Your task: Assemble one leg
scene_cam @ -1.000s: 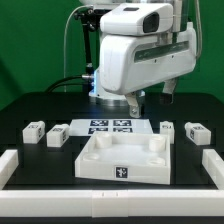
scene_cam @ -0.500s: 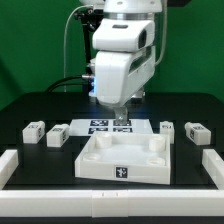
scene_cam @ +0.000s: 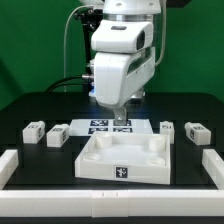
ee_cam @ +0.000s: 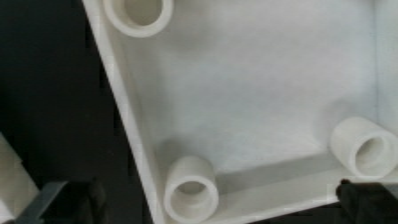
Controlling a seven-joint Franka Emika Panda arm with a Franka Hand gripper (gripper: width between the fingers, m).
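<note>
Black table (scene_cam: 22,108), green backdrop (scene_cam: 30,40), white tray (scene_cam: 100,166); fingers (ee_cam: 52,203) spread wide, empty, above the tray

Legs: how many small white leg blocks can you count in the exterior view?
4. One leg and a second leg lie at the exterior view's left of the tray; a third leg and fourth leg at its right. The arm may hide more.

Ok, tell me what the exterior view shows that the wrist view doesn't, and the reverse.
Only the exterior view shows the arm, the marker board, and four small legs, two on each side of the tray. Only the wrist view shows three round sockets on the tray up close, plus the jaws' dark tips standing wide apart with nothing between. Both show the white tray.
</note>
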